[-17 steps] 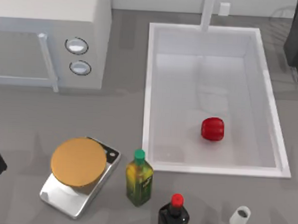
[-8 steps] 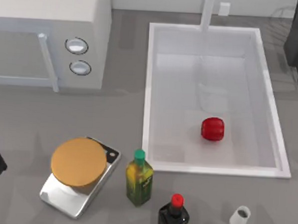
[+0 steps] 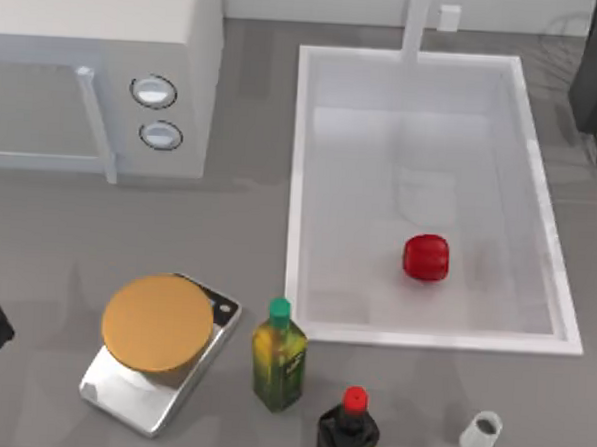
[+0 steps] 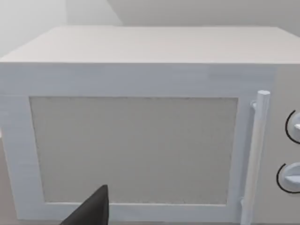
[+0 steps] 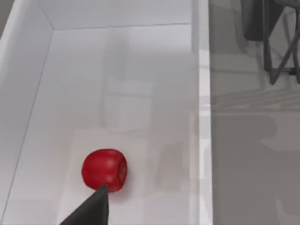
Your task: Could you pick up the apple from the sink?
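Nothing has shifted in the top view over the last second: apple (image 3: 427,258) sits untouched on the sink (image 3: 301,184) floor, near its front wall. In the right wrist view the apple (image 5: 104,170) lies just ahead of the right gripper's fingertip (image 5: 89,211), so the approach is barely underway. Left arm parked facing the microwave (image 4: 140,131).

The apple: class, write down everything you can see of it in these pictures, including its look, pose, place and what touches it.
The apple is small, glossy and red, squat and faintly ribbed, with a darker dimple turned sideways in the right wrist view. It rests on the white floor of the sink, toward the near right part of the basin, apart from every wall. Nothing but the sink floor touches it. A dark fingertip of the right arm's hand points toward it in the right wrist view.
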`<state>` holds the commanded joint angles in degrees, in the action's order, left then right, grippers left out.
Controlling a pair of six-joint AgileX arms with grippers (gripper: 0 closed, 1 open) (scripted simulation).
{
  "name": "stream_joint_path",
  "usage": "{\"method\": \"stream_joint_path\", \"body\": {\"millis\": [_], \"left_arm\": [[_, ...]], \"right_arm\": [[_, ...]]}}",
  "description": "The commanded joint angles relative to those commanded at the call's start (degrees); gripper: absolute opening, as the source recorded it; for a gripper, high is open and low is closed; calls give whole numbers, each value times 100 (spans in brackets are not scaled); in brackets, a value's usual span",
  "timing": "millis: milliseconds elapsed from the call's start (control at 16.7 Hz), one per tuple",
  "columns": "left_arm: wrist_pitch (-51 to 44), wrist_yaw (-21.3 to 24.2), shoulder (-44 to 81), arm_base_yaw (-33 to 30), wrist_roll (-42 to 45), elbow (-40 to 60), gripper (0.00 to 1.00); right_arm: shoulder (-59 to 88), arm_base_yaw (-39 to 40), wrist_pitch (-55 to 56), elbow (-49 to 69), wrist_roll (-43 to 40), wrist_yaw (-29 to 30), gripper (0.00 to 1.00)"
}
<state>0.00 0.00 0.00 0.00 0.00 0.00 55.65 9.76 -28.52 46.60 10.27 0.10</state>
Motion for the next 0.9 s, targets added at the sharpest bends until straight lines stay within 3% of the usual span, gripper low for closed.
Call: {"method": "stream_joint_path", "body": {"millis": [540, 900], "left_arm": [[0, 0, 0, 0, 0, 0, 100], [0, 0, 0, 0, 0, 0, 100]], "right_arm": [[5000, 884, -2593, 4220, 932, 7, 100], [7266, 1278, -3747, 6120, 1343, 13, 100]]}}
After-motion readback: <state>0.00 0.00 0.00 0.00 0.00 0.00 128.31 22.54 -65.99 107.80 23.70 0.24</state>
